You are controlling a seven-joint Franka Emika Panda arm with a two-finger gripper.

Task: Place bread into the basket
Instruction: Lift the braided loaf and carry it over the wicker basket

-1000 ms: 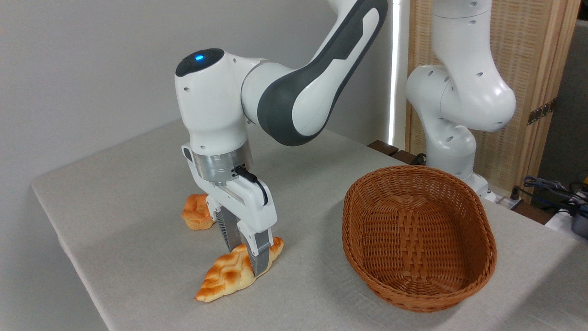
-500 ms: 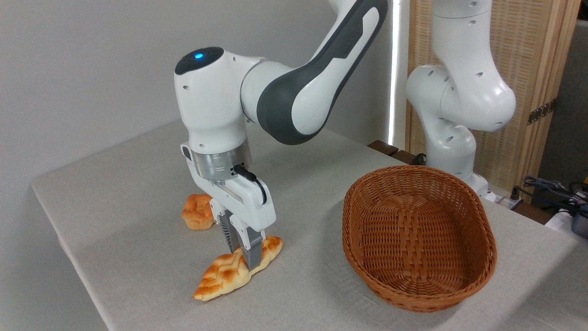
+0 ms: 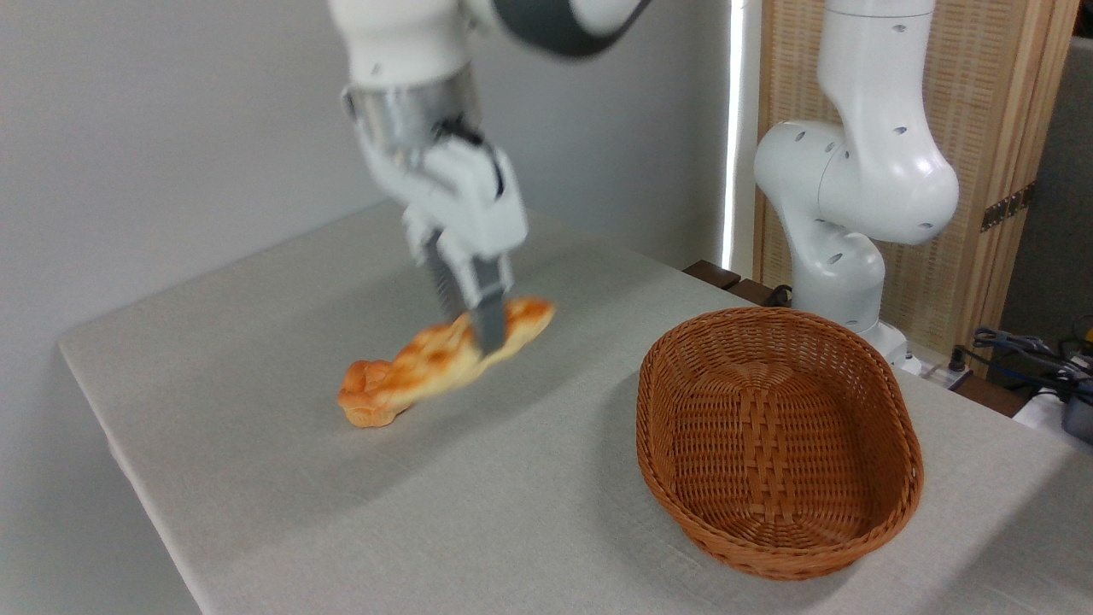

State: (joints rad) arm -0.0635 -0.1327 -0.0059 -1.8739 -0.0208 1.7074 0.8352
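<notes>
A: The bread (image 3: 444,359) is hanging above the worktop (image 3: 282,478), clamped between the two fingers of the hand (image 3: 478,329). Is that how you are reading it?

B: Yes. The hand is pinching it somewhat right of its middle, so the loaf is tilting, with its left end drooping low and its right end sticking out past the fingers. The whole thing is blurring a little.

A: Going from the near side, what is lying closest?

B: The basket (image 3: 779,444) is sitting on the near right part of the worktop, open side up, with only its woven bottom showing inside. The bread is well apart from it, to the left and farther back.

A: And just under the drooping left tip?

B: A small knotted bun (image 3: 365,403) is sitting on the worktop there. The tip of the bread is overlapping it in this view, and I cannot tell whether the two are touching.

A: Behind that?

B: The arm's wrist (image 3: 410,94) is rising out of the top edge of the picture, and the arm's white base column (image 3: 854,196) is standing at the far right beyond the basket. A slatted wooden screen (image 3: 982,128) is standing behind it, and some cables (image 3: 1025,346) are lying at the far right edge.
</notes>
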